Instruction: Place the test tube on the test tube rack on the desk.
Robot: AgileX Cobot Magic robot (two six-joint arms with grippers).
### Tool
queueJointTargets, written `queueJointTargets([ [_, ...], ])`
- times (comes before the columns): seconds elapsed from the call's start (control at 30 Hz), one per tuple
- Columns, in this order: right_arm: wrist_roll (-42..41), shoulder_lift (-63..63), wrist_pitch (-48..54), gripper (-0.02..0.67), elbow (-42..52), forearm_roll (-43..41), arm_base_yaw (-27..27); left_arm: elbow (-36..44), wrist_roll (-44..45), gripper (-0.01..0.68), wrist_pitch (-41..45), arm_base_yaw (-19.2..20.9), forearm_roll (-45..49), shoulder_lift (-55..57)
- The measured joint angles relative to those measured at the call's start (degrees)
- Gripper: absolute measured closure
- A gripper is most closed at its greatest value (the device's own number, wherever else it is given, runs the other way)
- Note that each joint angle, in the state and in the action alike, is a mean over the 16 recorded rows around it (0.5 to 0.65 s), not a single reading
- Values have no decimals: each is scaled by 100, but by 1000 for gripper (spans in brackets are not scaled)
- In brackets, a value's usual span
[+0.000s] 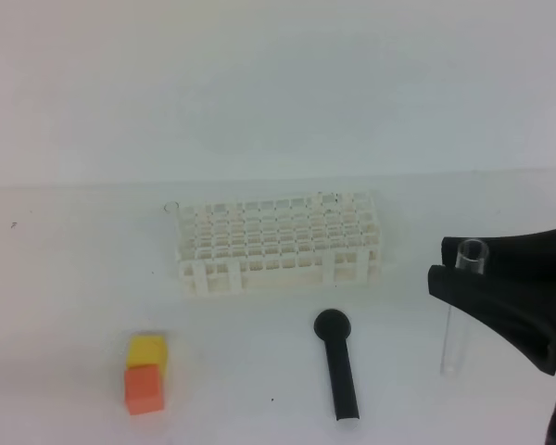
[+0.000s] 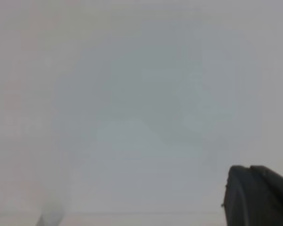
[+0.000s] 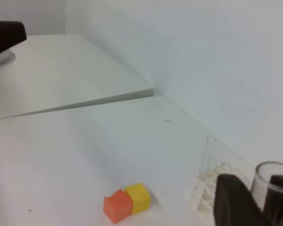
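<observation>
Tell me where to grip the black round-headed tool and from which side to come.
Grip the black tool around the straight handle, near its middle, coming from above with the jaws across its width. It lies flat on the desk, its round head toward the rack; the handle is narrow and even, while the head is wider.

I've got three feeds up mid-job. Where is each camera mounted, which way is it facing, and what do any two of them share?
Exterior high: above the desk, looking down at the test tube rack, the black round-headed tool and two cubes; the right tool holds the test tube upright.
Left wrist: on the left arm, facing blank haze; only a dark tool tip shows.
Right wrist: on the right arm, facing across the desk; its fingers flank the tube's rim.
Shared: exterior high and right wrist both show tube, rack and cubes.
</observation>
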Motion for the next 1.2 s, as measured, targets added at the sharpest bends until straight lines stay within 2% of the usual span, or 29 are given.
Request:
queueJointTargets([
  [0.43, 0, 151, -11, 529, 9, 41, 0, 604, 0, 674, 42, 131, -44, -196],
  [0.6, 0, 154, -11, 529, 11, 69, 0, 619, 0, 674, 61, 131, -686, -196],
  [0.73, 0, 154, -11, 529, 11, 84, 0, 618, -1, 674, 190, 131, -1881, -196],
  [1.07, 0, 154, -16, 529, 11, 126, 0, 618, -5, 674, 1170, 131, -5924, -196],
  [1.2, 0, 154, -18, 529, 11, 151, 0, 618, -4, 674, 1384, 131, -7277, -196],
])
